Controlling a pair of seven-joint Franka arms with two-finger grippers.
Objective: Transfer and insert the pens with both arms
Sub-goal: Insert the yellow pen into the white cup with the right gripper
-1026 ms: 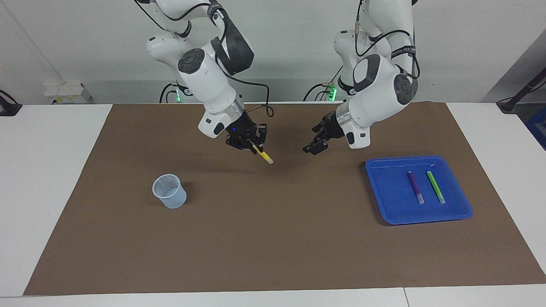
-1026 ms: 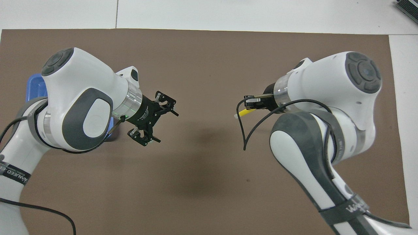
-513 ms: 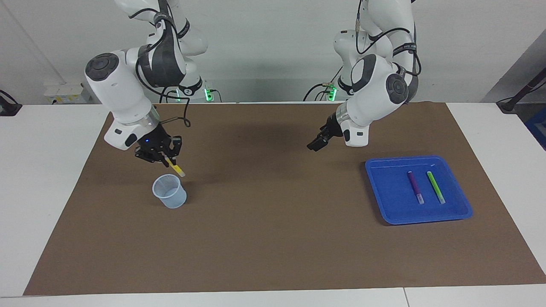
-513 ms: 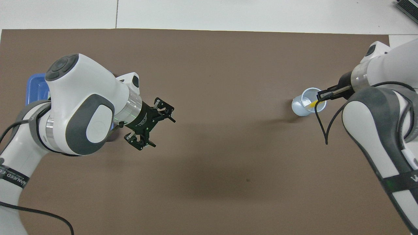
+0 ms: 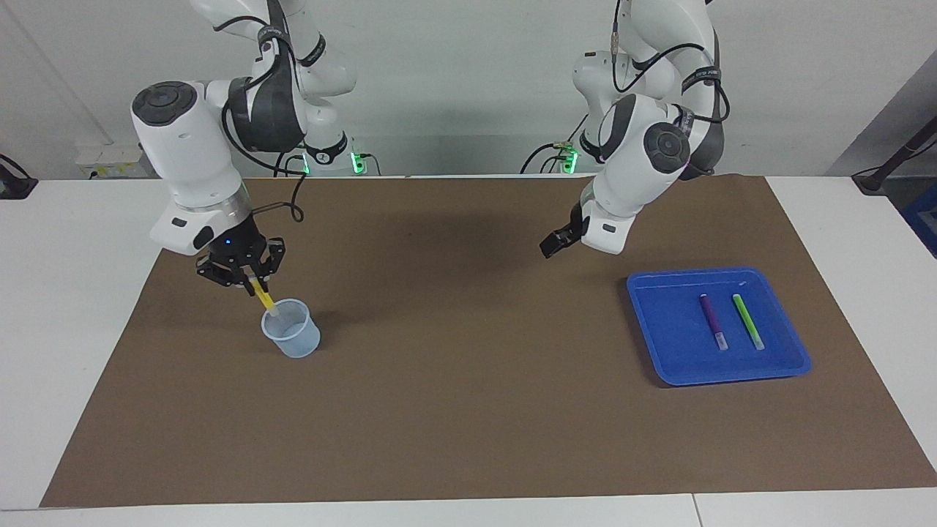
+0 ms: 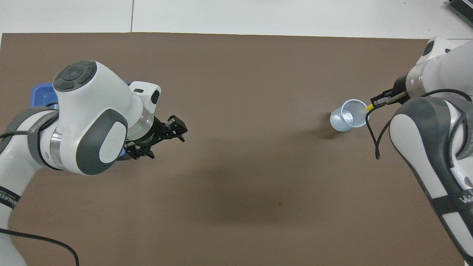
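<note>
Right hand (image 5: pixel 246 279) clamps the thin yellow marker pen (image 5: pixel 261 298) by its upper end; the pen tilts down from the fingers, pale tip at the rim of the translucent pale-blue plastic cup (image 5: pixel 291 329) standing on the brown mat-covered surface (image 5: pixel 468 410). Left hand (image 5: pixel 554 244) hangs over the mat, beside the blue plastic tray (image 5: pixel 659 322); fingers look spread, holding nothing. Purple pen (image 5: pixel 712 321) and green pen (image 5: pixel 748 321) lie side by side in the tray.
</note>
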